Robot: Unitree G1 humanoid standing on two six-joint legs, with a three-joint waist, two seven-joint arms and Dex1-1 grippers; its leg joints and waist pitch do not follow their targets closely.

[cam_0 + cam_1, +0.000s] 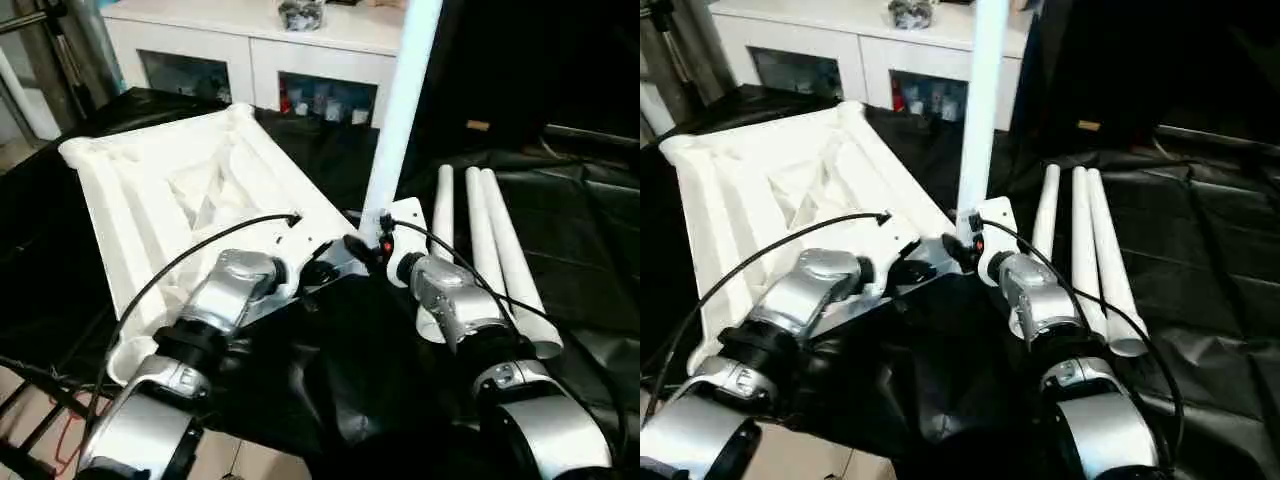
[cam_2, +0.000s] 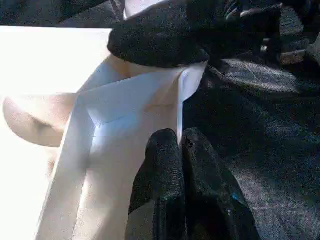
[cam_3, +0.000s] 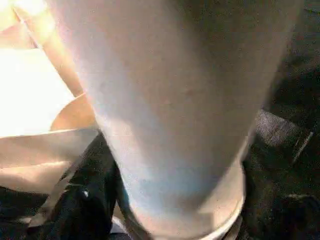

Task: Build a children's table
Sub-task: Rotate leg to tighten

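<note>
The white tabletop [image 1: 190, 190] lies upside down on the black-draped desk [image 1: 580, 220], ribbed underside up, taking up the robot's left half of the work area. One white tube leg [image 1: 400, 110] stands upright at the tabletop's near right corner socket [image 3: 220, 220], rising out of the top of the head views. In the right wrist view this leg looms close in front of the camera, its lower end sitting in the round rim of the socket.

The left pincer [image 2: 179, 165] is closed, its two black fingers pressed together, their tips against a thin white rib edge of the tabletop close to that corner; whether anything is pinched between them cannot be told. In the head views the left forearm reaches in over the tabletop's near edge toward the same corner.

The right pincer [image 1: 372, 250] is at the foot of the upright leg, right at the socket, and its jaws stand partly open. A dark finger [image 3: 75, 205] shows beside the leg's base in the right wrist view, but whether the pincer grips the leg or just stands around it cannot be told.

Three more white tube legs [image 1: 490, 250] lie side by side on the desk to the right of the upright one, just beyond the right forearm, well apart from the left pincer
</note>
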